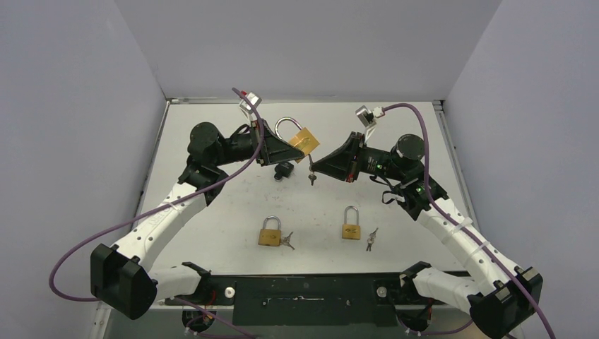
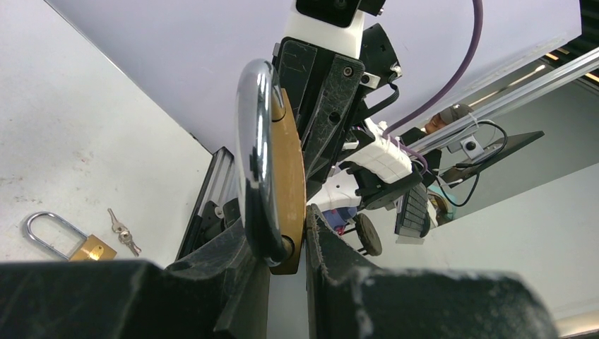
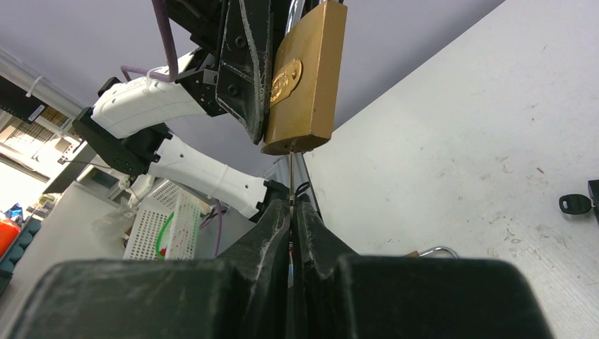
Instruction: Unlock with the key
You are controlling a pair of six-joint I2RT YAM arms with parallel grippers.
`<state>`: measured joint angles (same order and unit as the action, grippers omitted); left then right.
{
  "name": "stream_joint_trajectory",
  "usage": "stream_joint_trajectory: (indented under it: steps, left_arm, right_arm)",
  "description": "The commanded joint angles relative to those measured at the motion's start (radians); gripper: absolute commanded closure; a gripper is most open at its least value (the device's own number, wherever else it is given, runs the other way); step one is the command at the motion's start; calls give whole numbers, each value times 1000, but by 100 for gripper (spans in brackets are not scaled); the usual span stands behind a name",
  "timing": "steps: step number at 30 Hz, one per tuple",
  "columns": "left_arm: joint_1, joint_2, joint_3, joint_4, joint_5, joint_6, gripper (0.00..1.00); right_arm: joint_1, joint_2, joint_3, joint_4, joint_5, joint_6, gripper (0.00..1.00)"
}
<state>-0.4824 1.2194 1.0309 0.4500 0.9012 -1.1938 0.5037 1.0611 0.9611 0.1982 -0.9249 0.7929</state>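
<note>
Brass steel-shackled padlock (image 2: 288,176) is clamped by left gripper (image 2: 305,220); thin silver key (image 3: 290,178), pinched by right gripper (image 3: 292,209), touches its six o'clock.

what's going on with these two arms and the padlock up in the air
The left arm holds a brass padlock up off the table, clamped in its jaws, keyhole end toward the other arm. The right arm pinches a key in its jaws, blade tip right at the padlock's underside; how far in it is cannot be told. The shackle looks shut, so it is not yet unlocked. Two smaller padlocks lie on the table with keys beside them.
</note>
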Motion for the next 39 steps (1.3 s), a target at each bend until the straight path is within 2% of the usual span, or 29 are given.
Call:
stream_joint_trajectory:
  steps: [1, 4, 8, 22, 28, 33, 37, 39]
  left_arm:
    - [-1, -45, 24, 125, 12, 1, 100]
    - [-1, -49, 17, 128, 32, 16, 100]
    - [-1, -66, 18, 73, 94, 108, 100]
    - [-5, -101, 44, -103, 256, 305, 100]
    - [-16, -95, 33, -35, 247, 241, 100]
    - [-13, -84, 34, -6, 92, 154, 100]
    - [-13, -63, 12, 159, 63, 13, 100]
    - [-13, -58, 10, 171, 74, -6, 100]
  right_arm:
    - [-2, 10, 49, 36, -7, -18, 100]
    - [-2, 17, 63, 29, -18, -17, 100]
    - [-5, 23, 85, 10, -53, -20, 100]
    - [-66, 107, 251, -292, -178, -163, 100]
    - [-62, 124, 261, -282, -143, -173, 100]
    - [-31, 103, 215, -163, -59, -118, 100]
    - [-27, 85, 187, -137, 25, -99, 100]
    - [-27, 80, 186, -138, 58, -98, 100]
